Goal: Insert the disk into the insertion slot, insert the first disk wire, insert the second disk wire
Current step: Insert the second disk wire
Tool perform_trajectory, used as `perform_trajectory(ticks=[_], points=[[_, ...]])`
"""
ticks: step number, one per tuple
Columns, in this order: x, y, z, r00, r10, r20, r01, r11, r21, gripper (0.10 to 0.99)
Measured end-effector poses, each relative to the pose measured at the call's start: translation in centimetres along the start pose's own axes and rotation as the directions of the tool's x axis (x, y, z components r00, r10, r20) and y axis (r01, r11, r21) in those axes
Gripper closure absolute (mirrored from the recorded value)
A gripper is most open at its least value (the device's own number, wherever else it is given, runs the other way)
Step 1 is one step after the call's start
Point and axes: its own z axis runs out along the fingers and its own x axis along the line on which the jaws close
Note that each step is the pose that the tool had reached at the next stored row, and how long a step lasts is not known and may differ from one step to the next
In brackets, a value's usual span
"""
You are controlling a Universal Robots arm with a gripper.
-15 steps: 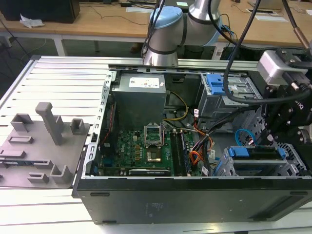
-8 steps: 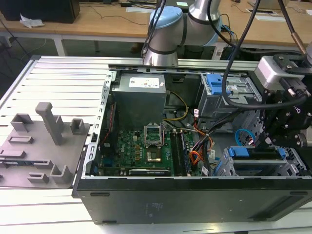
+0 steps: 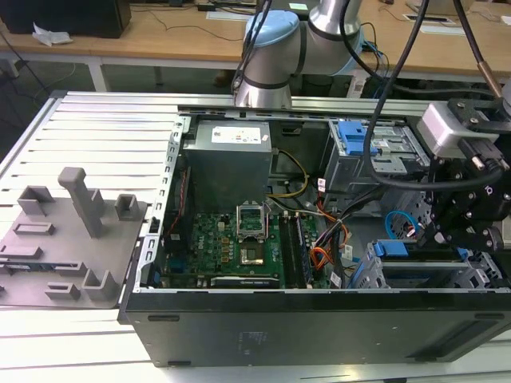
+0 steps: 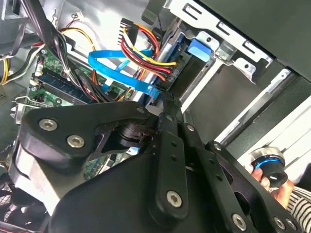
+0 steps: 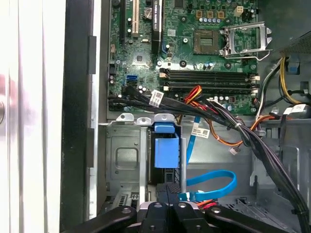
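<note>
The disk (image 5: 165, 151), its bright blue carrier frame showing, sits seated in the light-grey insertion slot (image 5: 124, 160) at the lower centre of the first wrist view. The gripper (image 5: 167, 191) has its fingers drawn together beside the plug end of a flat blue wire (image 5: 214, 187) right at the disk's rear edge. The second wrist view adds a person's hand (image 4: 279, 187) at lower right, while the exterior view places the gripper (image 3: 447, 231) over the cage at lower right of the open computer case (image 3: 319, 327).
</note>
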Motion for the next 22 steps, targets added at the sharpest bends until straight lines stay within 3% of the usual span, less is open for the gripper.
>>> perform_trajectory(ticks=[3,7,10,14,17,22], points=[[0.08,0.00,0.04,1.0000,0.000,-0.0001,0.000,1.0000,0.000,0.980],[0.05,0.07,-1.28,1.0000,0.000,0.0014,0.000,1.0000,0.001,0.980],[0.06,0.48,-1.30,1.0000,-0.001,0.0035,0.001,1.0000,0.001,0.980],[0.09,1.90,-1.23,1.0000,-0.001,0.0073,0.001,1.0000,0.003,0.980],[-0.38,1.97,-1.22,1.0000,-0.001,0.0086,0.001,1.0000,0.003,0.980],[-0.46,1.98,-1.21,1.0000,-0.001,0.0086,0.001,1.0000,0.003,0.980]])
